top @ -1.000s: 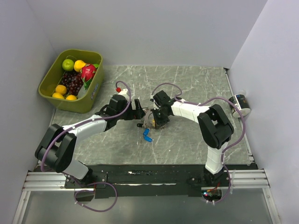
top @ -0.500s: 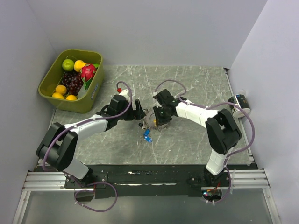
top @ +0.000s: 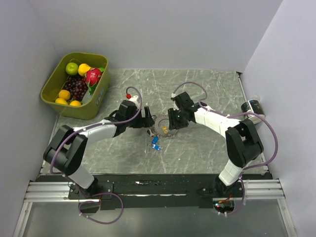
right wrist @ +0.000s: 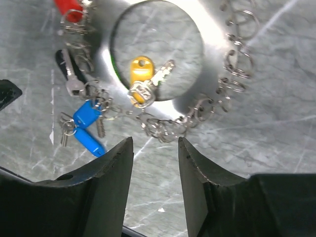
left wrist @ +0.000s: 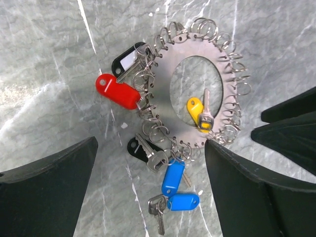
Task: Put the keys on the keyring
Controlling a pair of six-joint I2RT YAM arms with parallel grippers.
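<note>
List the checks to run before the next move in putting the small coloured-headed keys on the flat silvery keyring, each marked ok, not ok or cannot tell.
1. Left gripper open and empty: ok.
2. Right gripper open, nothing between its fingers: ok.
3. Flat silvery metal keyring, small wire loops round its rim, lying flat on the grey marbled table: ok.
4. Yellow-headed metal key at the edge of the keyring's hole, hooked to a loop: cannot tell.
5. Two blue-headed keys hooked to rim loops: cannot tell.

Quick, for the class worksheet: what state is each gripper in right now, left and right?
Left gripper: wide open, holding nothing.
Right gripper: open, jaws apart, holding nothing.
</note>
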